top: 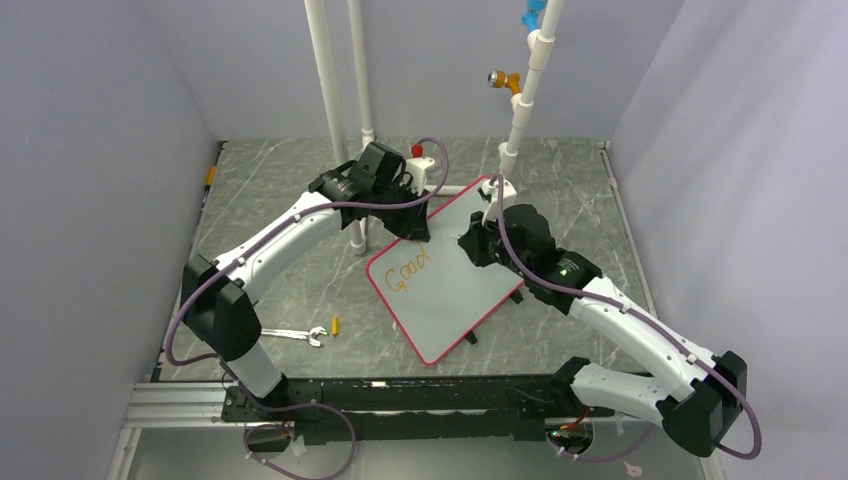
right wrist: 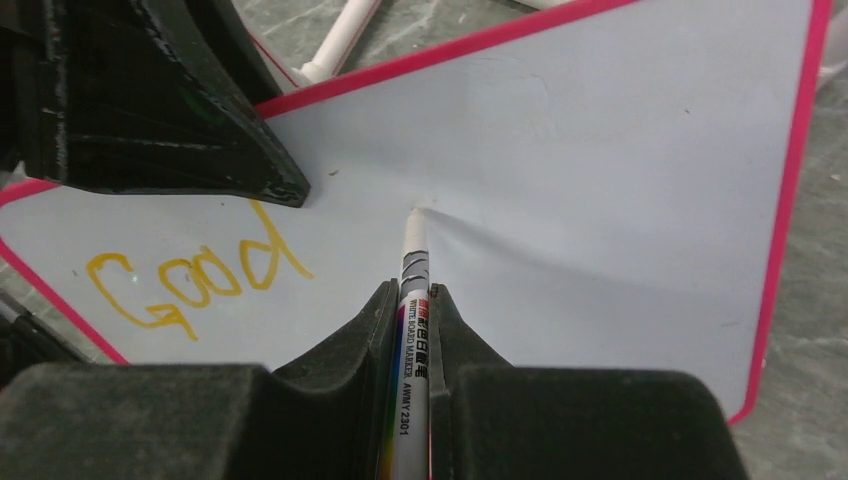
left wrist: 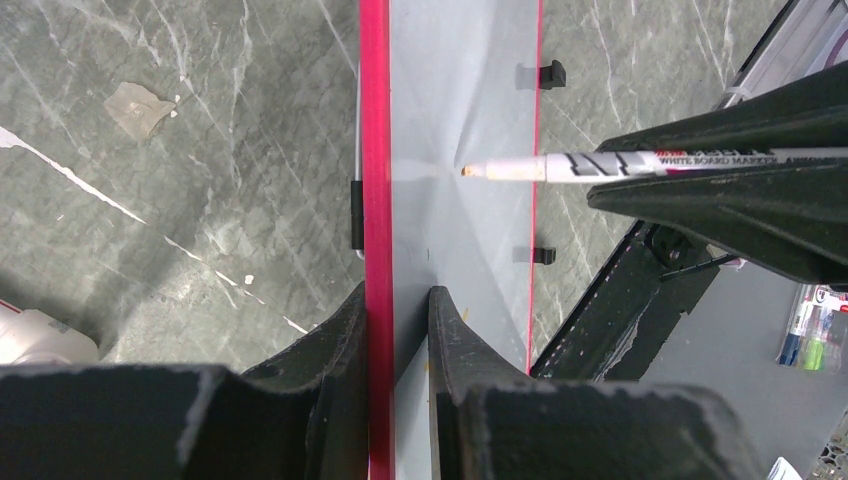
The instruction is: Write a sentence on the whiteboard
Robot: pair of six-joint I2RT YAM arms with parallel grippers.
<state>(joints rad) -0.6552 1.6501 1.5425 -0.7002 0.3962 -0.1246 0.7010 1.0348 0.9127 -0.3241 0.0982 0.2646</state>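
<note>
My left claw (left wrist: 398, 300) pinches the red edge of the whiteboard (top: 450, 290) lying on the table (top: 300, 200). My right claw (right wrist: 412, 295) squeezes the marker (right wrist: 412, 255), tip on the board past "Good" (right wrist: 190, 280). If I push too hard, the board may slip and the letters go crooked.

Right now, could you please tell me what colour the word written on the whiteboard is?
Orange-yellow; the word shows best in the right wrist view.

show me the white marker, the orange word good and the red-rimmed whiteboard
white plastic marker (right wrist: 413, 265), right wrist view, striped barrel
orange handwritten word Good (right wrist: 205, 285), right wrist view, middle letters
pale red-rimmed whiteboard (top: 450, 295), top view, bare centre
</note>
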